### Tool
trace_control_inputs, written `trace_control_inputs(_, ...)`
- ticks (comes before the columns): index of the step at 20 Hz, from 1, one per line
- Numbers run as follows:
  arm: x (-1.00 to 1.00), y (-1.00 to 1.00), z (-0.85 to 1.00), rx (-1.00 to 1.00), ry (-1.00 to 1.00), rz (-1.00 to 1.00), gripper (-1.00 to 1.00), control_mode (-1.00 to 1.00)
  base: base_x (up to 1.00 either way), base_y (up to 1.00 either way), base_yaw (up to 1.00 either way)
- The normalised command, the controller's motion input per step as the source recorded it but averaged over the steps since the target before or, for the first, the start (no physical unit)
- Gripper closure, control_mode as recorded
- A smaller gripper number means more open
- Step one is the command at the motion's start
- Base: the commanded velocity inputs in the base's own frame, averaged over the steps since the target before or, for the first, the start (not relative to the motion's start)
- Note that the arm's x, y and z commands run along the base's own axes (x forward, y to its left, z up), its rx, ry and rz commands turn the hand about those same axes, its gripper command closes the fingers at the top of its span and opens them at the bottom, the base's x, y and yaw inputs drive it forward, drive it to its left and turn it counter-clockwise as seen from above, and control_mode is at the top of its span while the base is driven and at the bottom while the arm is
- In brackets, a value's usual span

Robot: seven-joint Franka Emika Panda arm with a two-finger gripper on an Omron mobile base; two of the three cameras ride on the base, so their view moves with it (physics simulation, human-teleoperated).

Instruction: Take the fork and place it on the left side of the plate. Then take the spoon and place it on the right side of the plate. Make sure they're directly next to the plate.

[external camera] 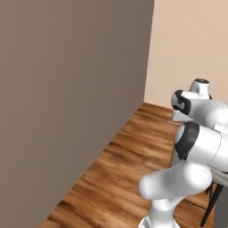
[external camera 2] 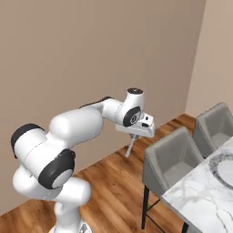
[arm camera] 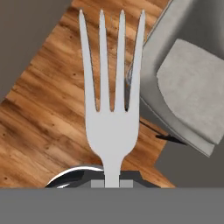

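The gripper (external camera 2: 134, 138) is clamping the fork (arm camera: 112, 96) by its handle, with the jaws drawn nearly together on the thin metal. In the hand view the fork is standing straight out from between the fingertips, its four tines pointing away from the hand, over the wooden floor (arm camera: 48, 109) and the edge of a grey upholstered chair (arm camera: 192, 87).

In the right base view the arm is reaching forward at mid height, and the fork (external camera 2: 130, 147) is hanging below the hand as a slim pale sliver, tilting slightly, in the air above the floor and just to the left of the nearer grey chair (external camera 2: 170, 161). It is touching nothing but the gripper.

The plate (external camera 2: 223, 169) is lying on the marble table (external camera 2: 200, 200) at the right edge of that view, partly cut off by the frame, well apart from the fork. A second grey chair (external camera 2: 214, 123) is standing further back beside the table.

In the left base view the arm's white links are filling the lower right, against a brown wall (external camera: 67, 102).
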Motion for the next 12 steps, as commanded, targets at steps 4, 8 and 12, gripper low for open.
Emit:
trace_control_inputs(4,0.00,0.00,0.00,0.00,0.00,0.00,1.00,1.00,0.52,0.40,-0.51)
trace_control_inputs(8,0.00,0.00,0.00,0.00,0.00,0.00,1.00,1.00,0.54,0.43,-0.46)
trace_control_inputs(12,0.00,0.00,0.00,0.00,0.00,0.00,1.00,1.00,0.54,0.46,-0.44)
